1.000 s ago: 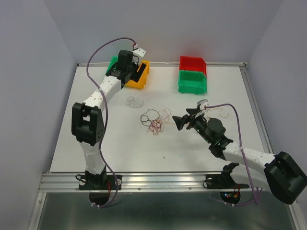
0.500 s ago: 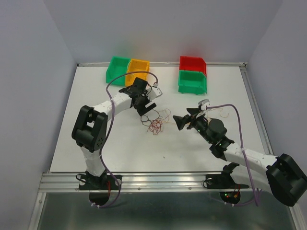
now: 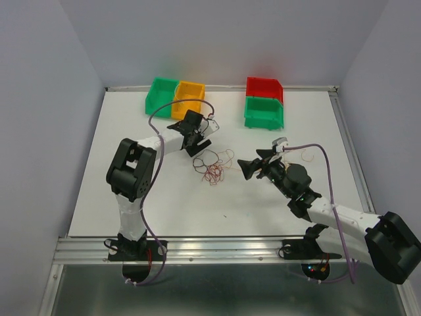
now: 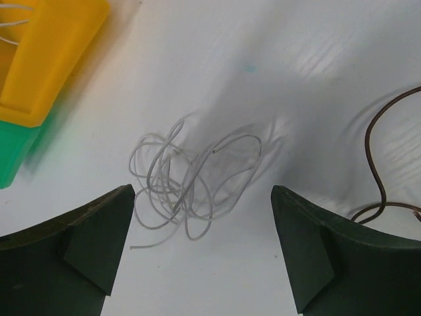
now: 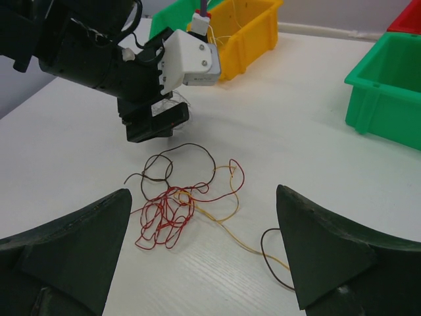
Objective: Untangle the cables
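Fingers (image 4: pixel 89 247) of left gripper (image 4: pixel 202 195) flank whitish cable (image 4: pixel 191 181) (unseen from overhead).

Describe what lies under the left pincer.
A loose tangle of whitish cable lies on the table beneath the open left pincer, between its fingers. In the top view the pincer covers it, so it cannot be seen there.

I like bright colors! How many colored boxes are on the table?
4. The left green box and the yellow box sit side by side at the far left. The red box adjoins the right green box at its far edge, far right. None looks hidden.
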Action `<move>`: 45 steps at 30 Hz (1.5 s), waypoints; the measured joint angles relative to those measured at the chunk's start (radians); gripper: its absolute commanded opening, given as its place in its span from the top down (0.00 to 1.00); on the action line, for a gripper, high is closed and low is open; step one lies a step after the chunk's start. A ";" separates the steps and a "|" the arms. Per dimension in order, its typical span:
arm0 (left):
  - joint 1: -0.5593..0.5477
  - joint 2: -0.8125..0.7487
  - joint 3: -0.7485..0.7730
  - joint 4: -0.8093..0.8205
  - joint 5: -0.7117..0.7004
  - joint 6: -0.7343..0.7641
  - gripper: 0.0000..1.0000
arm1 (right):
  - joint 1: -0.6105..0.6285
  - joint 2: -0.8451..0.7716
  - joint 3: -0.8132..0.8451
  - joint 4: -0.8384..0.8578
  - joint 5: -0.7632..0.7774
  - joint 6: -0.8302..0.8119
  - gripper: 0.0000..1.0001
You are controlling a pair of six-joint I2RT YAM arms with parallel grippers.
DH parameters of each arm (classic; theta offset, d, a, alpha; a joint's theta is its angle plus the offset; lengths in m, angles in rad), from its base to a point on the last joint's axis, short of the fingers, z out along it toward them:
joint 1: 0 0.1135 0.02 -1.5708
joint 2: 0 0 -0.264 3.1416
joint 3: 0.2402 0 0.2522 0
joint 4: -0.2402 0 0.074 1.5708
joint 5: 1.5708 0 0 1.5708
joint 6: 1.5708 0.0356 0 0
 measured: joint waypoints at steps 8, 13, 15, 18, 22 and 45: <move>0.036 0.118 0.119 -0.075 0.048 -0.017 1.00 | 0.000 -0.008 -0.002 0.000 0.000 0.000 0.04; 0.090 0.072 0.125 -0.102 0.109 -0.071 1.00 | 0.000 -0.012 -0.002 0.000 0.000 0.000 0.04; 0.116 0.053 0.152 -0.104 0.135 -0.105 1.00 | 0.000 -0.011 -0.002 0.000 0.000 0.000 0.04; 0.159 0.047 0.245 -0.060 0.175 -0.197 1.00 | 0.000 -0.004 -0.002 0.001 0.000 0.000 0.04; 0.193 0.047 0.369 -0.003 0.192 -0.304 1.00 | 0.000 0.023 -0.002 0.000 0.000 -0.002 0.04; 0.189 0.380 0.611 0.168 0.130 -0.481 1.00 | 0.000 0.033 -0.002 0.000 0.012 -0.003 0.04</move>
